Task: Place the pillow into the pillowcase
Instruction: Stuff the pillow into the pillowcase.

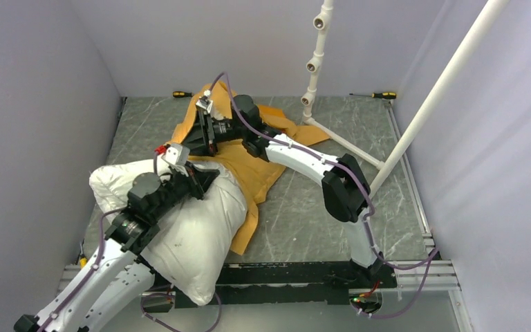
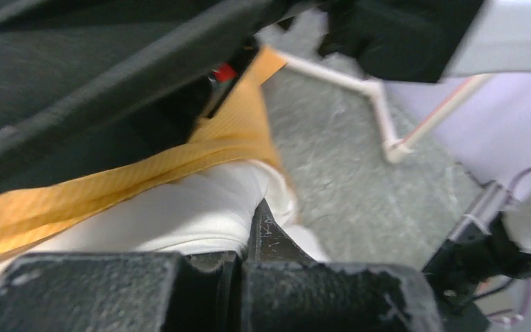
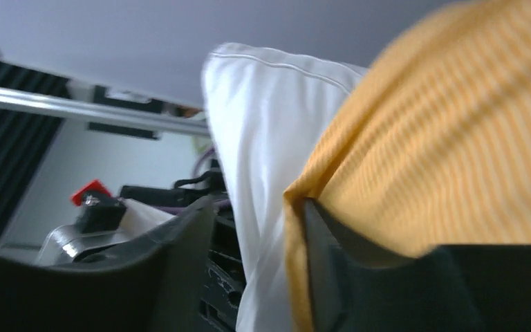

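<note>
On the table [image 1: 304, 207], near-left corner: pillow [image 1: 187, 235], plump, white, lying diagonal, near end reaching the arms' black base plate. Overlapped at its far end by pillowcase [image 1: 249, 166], orange-yellow, crumpled, mostly flat, spreading away from pillow toward the far side. Only pillow's far corner under the orange hem, rest of pillow bare.

Left gripper [image 2: 256, 238] on pillow's far end: pressed together, pinching a fold of white pillow fabric right below the hem.

Right gripper [image 3: 256, 207] just beyond pillow's far end: spread apart, pillow corner and orange hem both in the gap, hem against 1 finger [image 3: 325, 263]. Can't tell if any squeeze on the cloth.

Well beyond pillow, along table's far edge: 2 screwdrivers [image 1: 182, 93] [image 1: 385, 95], yellow-black handles. Far-right of pillow: white pipe stand [image 1: 314, 62], upright, with 1 long slanted pipe alongside.
</note>
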Controlling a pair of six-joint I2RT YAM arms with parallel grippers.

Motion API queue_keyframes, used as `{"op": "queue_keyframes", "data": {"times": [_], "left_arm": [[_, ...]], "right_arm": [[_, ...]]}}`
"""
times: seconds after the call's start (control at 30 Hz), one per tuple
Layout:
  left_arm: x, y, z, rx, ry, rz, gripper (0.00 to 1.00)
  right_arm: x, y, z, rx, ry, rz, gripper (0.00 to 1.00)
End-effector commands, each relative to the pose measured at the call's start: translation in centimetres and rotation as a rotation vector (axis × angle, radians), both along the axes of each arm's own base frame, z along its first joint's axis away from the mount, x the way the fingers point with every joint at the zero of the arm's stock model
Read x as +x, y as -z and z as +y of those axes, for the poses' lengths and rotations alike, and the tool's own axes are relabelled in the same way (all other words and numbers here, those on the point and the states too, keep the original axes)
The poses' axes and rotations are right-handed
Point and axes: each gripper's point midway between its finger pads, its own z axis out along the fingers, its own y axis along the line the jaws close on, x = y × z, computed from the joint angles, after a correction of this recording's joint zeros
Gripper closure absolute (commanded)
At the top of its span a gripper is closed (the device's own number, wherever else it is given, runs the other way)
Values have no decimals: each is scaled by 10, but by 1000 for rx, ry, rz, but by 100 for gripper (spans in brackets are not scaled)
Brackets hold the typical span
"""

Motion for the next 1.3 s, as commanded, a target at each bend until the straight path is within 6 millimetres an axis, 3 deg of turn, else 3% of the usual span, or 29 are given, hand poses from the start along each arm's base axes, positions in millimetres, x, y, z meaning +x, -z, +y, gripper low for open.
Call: {"op": "queue_keyframes", "data": {"times": [0.0,0.07,0.13,0.23,0.33,0.43,0.53,0.73,0.83,1.03,1.17,1.2,1.23,1.27], "left_arm": [[31,0,15,-41,-172,-96,100],[35,16,17,-41,-194,-57,100],[38,27,14,-43,-196,-24,100],[46,37,15,-30,-227,14,100],[51,41,14,-8,-237,42,100],[53,43,13,10,-236,52,100],[53,41,12,6,-233,47,100],[49,36,10,1,-209,46,100],[48,32,11,3,-210,43,100],[48,26,11,-3,-209,35,100],[51,28,9,5,-209,44,100],[52,27,8,0,-210,40,100],[53,26,8,-7,-210,38,100],[54,25,7,-16,-209,34,100]], "right_arm": [[-15,37,-20,-188,56,-150,33],[0,41,-46,-318,196,-262,16],[8,37,-75,-420,311,-356,5],[6,37,-120,-543,449,-416,1],[-8,41,-171,-629,566,-426,0],[-27,79,-210,-726,589,-343,0],[-47,125,-229,-772,559,-237,0],[-58,206,-221,-778,493,-106,0],[-51,223,-202,-734,454,-86,2],[-48,207,-162,-569,366,-115,7],[-55,208,-153,-543,346,-108,9],[-56,213,-152,-546,341,-104,14],[-59,219,-151,-552,335,-94,26],[-60,224,-150,-557,329,-83,47]]}}
